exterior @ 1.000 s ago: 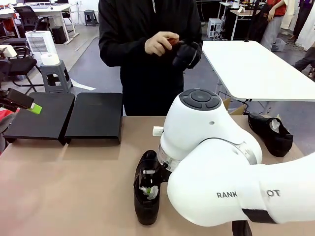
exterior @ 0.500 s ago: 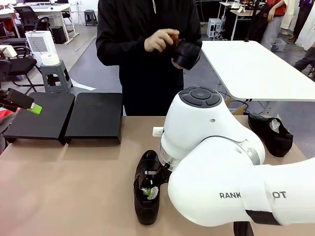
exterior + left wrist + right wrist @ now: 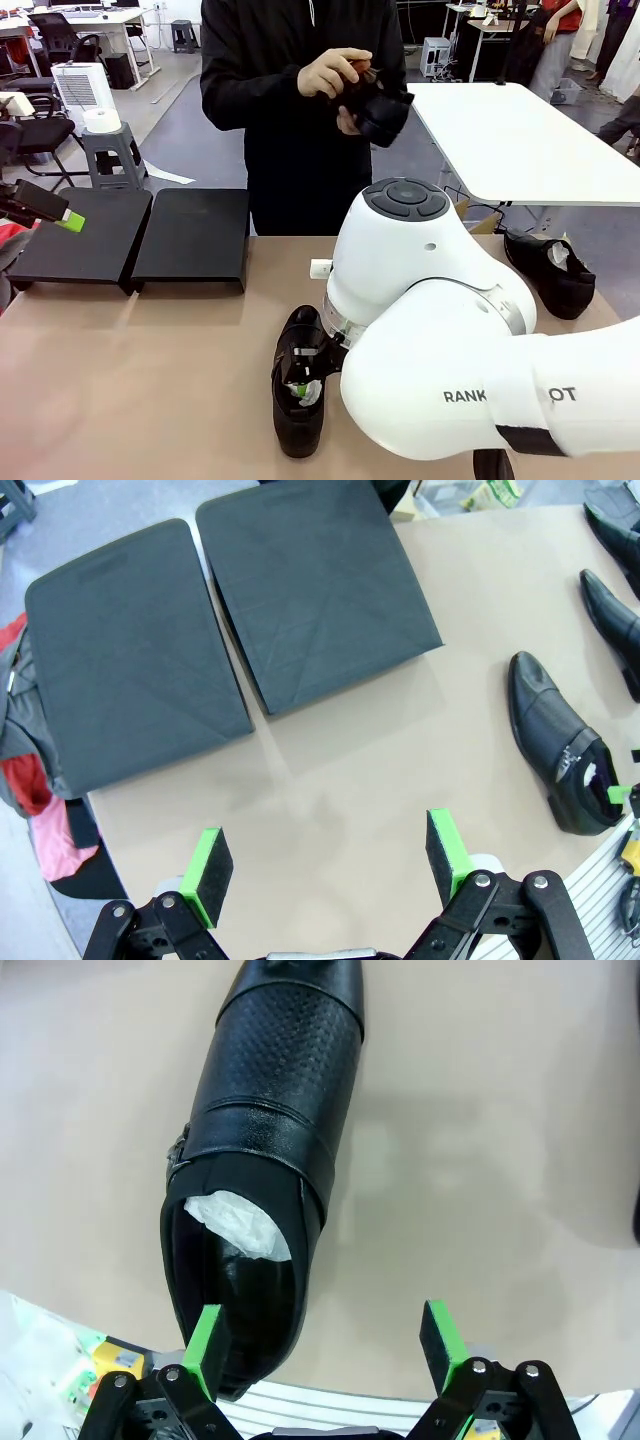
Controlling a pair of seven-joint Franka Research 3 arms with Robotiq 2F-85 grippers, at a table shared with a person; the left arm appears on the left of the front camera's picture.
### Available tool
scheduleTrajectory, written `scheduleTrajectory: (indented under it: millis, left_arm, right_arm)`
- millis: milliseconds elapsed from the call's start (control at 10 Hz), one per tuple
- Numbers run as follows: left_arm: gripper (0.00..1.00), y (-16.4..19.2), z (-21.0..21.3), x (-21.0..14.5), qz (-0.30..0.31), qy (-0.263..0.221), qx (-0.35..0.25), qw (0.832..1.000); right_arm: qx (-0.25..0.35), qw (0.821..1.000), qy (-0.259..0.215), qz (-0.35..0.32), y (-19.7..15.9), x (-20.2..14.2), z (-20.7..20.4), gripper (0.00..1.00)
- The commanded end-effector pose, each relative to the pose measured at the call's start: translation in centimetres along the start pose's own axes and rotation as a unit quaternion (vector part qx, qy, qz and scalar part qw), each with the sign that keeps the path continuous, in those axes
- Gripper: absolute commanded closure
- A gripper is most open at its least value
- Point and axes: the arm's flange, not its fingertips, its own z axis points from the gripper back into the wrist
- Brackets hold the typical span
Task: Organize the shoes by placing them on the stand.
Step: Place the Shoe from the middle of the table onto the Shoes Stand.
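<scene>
Higher now, the person's hand (image 3: 335, 72) holds the raised shoe (image 3: 385, 108) — the right wrist view adds crumpled paper (image 3: 240, 1225) inside the tabletop shoe (image 3: 265, 1140); right gripper (image 3: 320, 1345) released (left gripper (image 3: 330, 855) already open).

Glossy black shoe (image 3: 262, 1150), perforated band, white paper stuffing (image 3: 240, 1225); black stand (image 3: 310, 590); tan table (image 3: 330, 810); green pads (image 3: 205, 1338)

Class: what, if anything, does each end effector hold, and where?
Nothing. The left end effector and right end effector are open; the right is at one shoe.
</scene>
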Motion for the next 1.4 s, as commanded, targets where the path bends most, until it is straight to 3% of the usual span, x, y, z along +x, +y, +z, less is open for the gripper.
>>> scheduleTrajectory:
  millis: [0, 200, 400, 700, 1100, 1200, 1300]
  left_arm:
    - [0.00, 0.1, 0.1, -0.1, 0.002, -0.003, -0.007, 1.000]
    - [0.00, 0.1, 0.1, -0.1, 0.002, -0.003, -0.007, 1.000]
    - [0.00, 0.1, 0.1, -0.1, 0.002, -0.003, -0.007, 1.000]
    - [0.00, 0.0, 0.0, 0.0, 0.000, 0.000, 0.000, 1.000]
    - [0.00, -9.5, 0.2, -3.9, 0.078, 0.027, 0.033, 0.996]
    - [0.00, -4.2, -0.4, -1.5, 0.034, 0.014, 0.010, 0.999]
    - [0.00, -4.2, -0.4, -1.5, 0.034, 0.014, 0.010, 0.999]
  right_arm:
    - [0.006, 1.000, -0.007, -0.010, 0.2, 0.2, -0.1, 0.00]
    - [0.000, 1.000, 0.000, 0.000, 0.0, 0.0, 0.0, 0.00]
    - [-0.023, 0.999, -0.038, 0.031, -2.1, -1.0, 3.5, 0.00]
    - [-0.027, 0.997, -0.070, -0.006, -10.2, -1.2, 8.6, 0.00]
    - [0.009, 0.991, -0.083, -0.103, -18.5, -0.9, 10.4, 0.00]
    - [-0.013, 0.994, -0.087, -0.065, -14.4, 0.9, 11.8, 0.00]
    - [-0.013, 0.994, -0.087, -0.065, -14.4, 0.9, 11.8, 0.00]
